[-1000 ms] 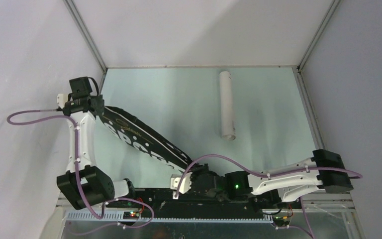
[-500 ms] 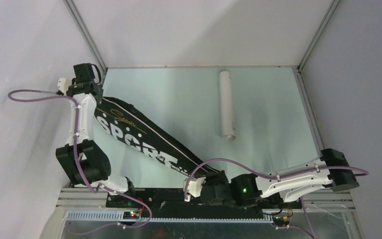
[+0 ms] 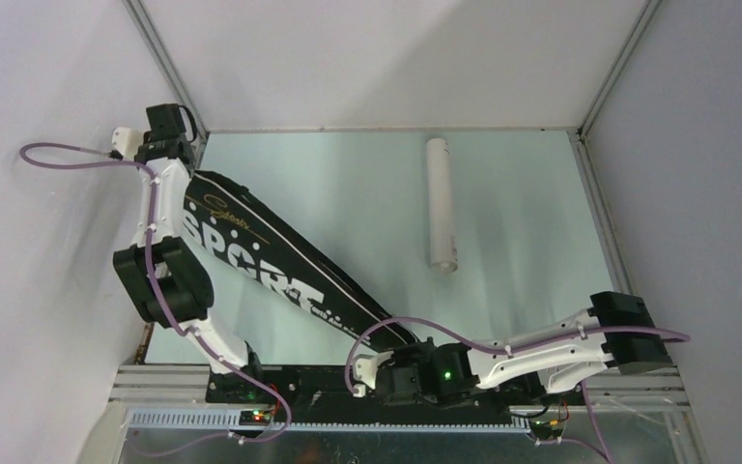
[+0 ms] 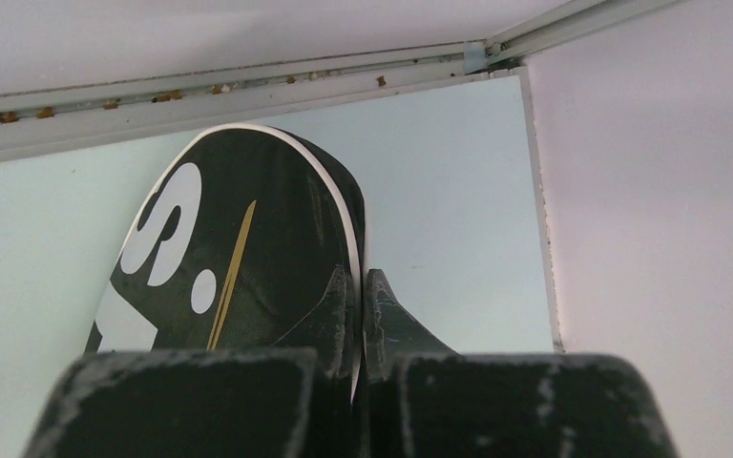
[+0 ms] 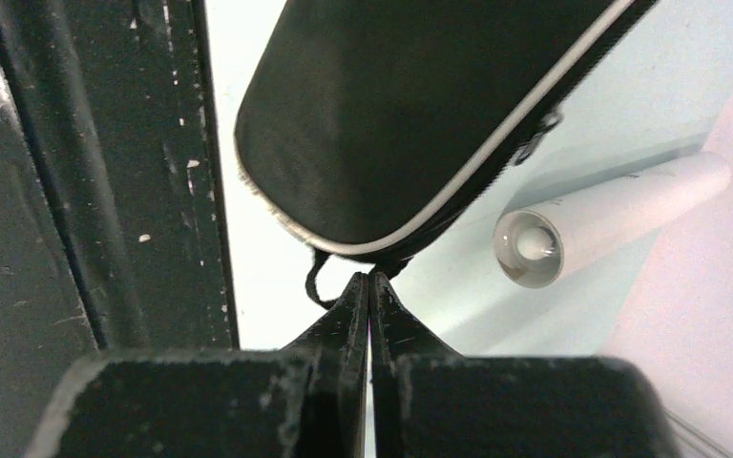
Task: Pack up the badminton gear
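The black SPORT bag (image 3: 280, 275) is stretched on a diagonal over the table (image 3: 541, 251), its wide head end in the far left corner and its narrow end down by the arms' bases. My left gripper (image 4: 360, 286) is pinched tight on the white-piped rim of the head end. My right gripper (image 5: 369, 284) is closed to a sliver on what looks like a thin black loop (image 5: 317, 277) at the narrow tip. I cannot tell whether the bag rests on the surface or hangs just off it. The white tube (image 3: 440, 203) lies well apart to the right, open mouth toward me. I judge I'm placing the bag with both arms; next I'd settle it flat, release both ends, then reach for the tube.
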